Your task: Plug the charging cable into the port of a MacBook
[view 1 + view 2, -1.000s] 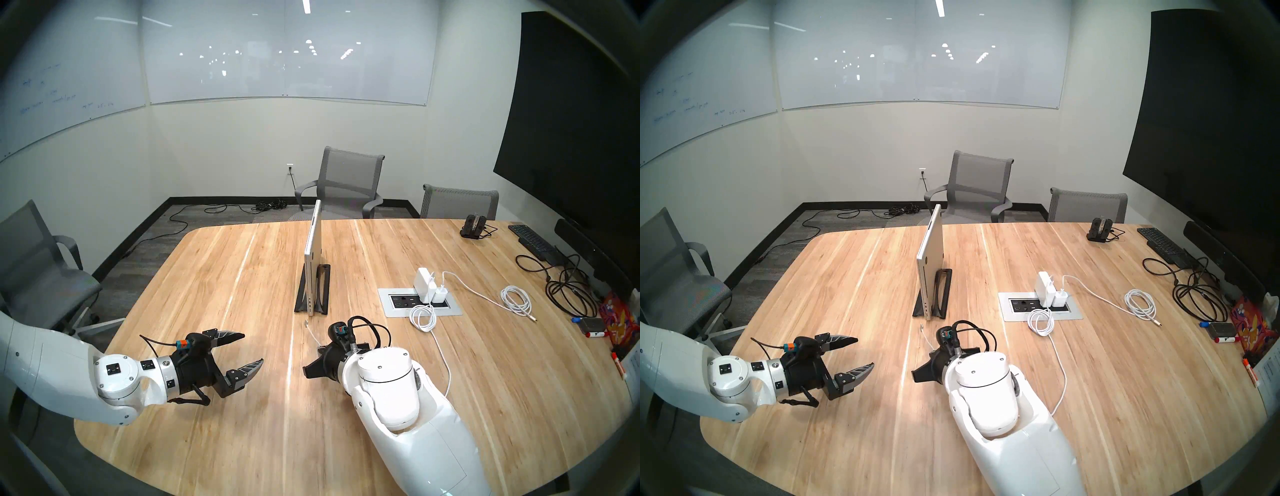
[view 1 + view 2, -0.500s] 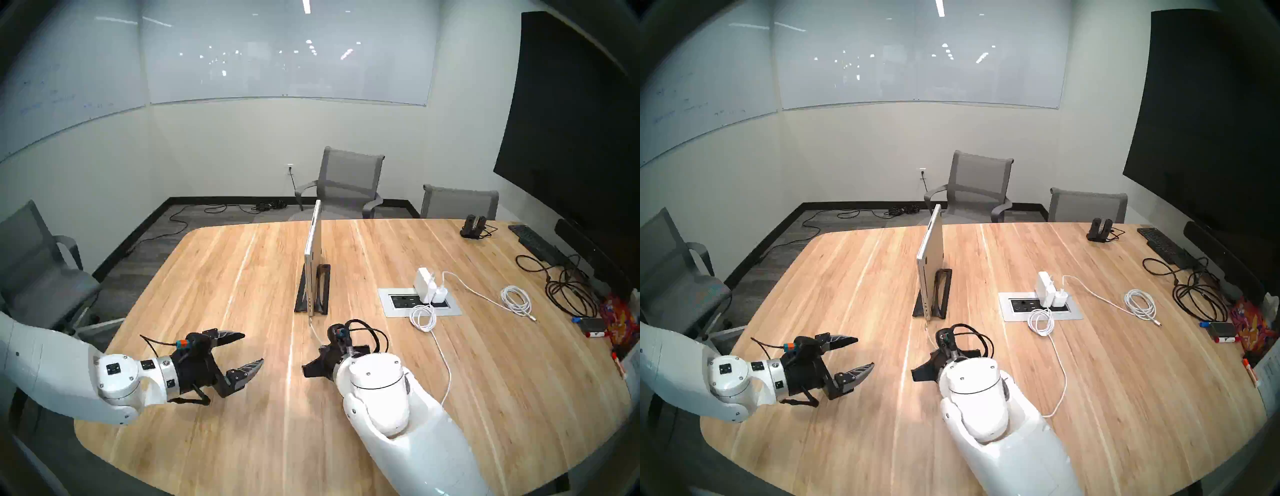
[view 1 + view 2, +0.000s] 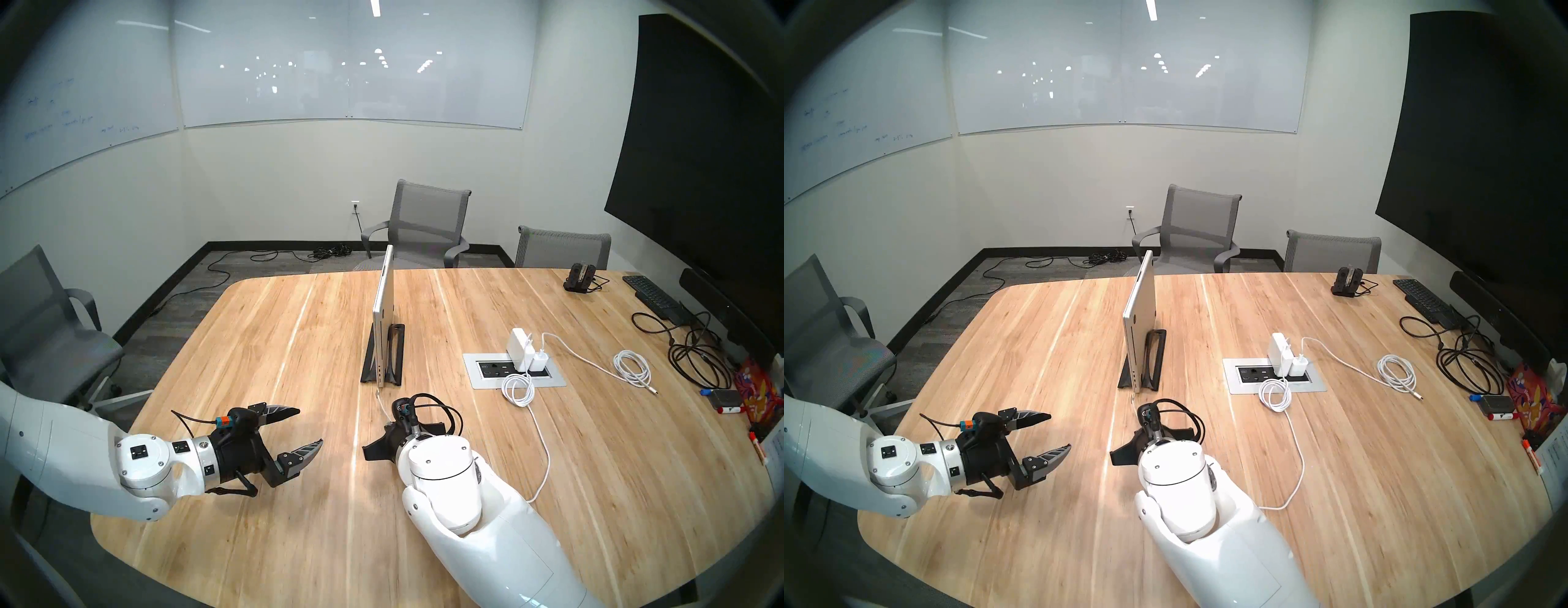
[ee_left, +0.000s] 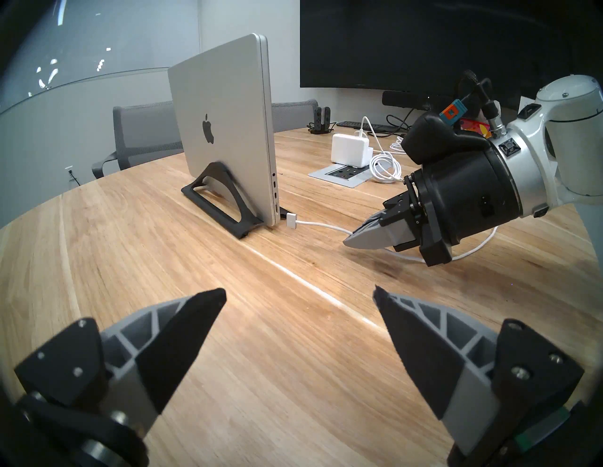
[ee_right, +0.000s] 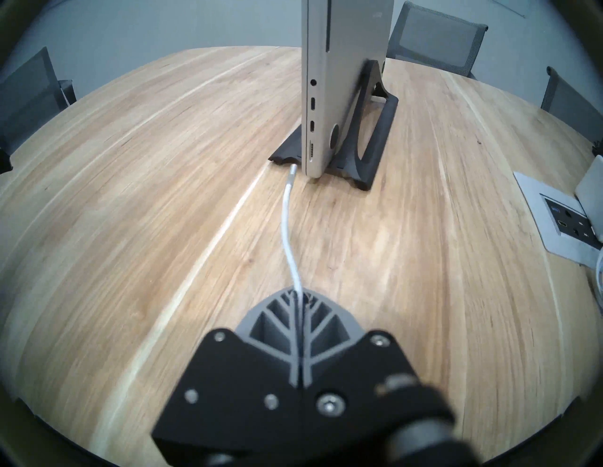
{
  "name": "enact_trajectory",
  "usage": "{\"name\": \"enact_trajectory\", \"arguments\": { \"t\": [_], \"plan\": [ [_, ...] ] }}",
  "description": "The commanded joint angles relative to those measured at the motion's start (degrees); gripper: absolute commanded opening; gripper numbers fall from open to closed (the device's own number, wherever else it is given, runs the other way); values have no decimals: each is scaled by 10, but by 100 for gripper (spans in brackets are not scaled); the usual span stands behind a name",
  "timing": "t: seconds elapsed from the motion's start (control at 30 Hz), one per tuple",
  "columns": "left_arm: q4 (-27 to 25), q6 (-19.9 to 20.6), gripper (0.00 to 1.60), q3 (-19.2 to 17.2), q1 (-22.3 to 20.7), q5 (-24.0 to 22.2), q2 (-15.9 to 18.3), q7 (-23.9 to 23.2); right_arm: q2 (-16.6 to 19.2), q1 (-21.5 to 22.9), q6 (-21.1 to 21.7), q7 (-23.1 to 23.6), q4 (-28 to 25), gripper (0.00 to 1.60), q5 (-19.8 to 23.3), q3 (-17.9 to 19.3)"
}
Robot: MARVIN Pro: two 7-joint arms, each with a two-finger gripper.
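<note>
Silver MacBook (image 4: 225, 130), black stand (image 4: 225, 208), white cable (image 5: 287, 225), light striped wood table (image 3: 297, 530), grey chairs (image 3: 428, 220).

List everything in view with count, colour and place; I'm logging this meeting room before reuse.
MacBook: one, silver, upright in stand, mid-table
charging cable: one, white, connector just short of the ports
power adapters: two, white, in table outlet box
coiled cable: one, white, right side
keyboard: one, black, far right
black cables: tangle, right edge
chairs: three, grey
left gripper: open, empty
right gripper: shut on the charging cable
</note>
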Motion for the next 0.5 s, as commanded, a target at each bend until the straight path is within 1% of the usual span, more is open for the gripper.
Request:
{"name": "enact_trajectory", "arguments": {
  "t": [0.0, 0.3, 0.47],
  "plan": [
    [-2, -2, 160, -5, -4, 1, -2, 1, -7, 28, -23, -38, -1, 0, 9, -16],
    [-2, -2, 160, -5, -4, 1, -2, 2, -4, 37, -32, -74, 6, 0, 24, -32],
    [-2, -2, 160, -5, -4, 1, -2, 2, -4, 40, -31, -85, 11, 0, 29, -37]
  ]
}}
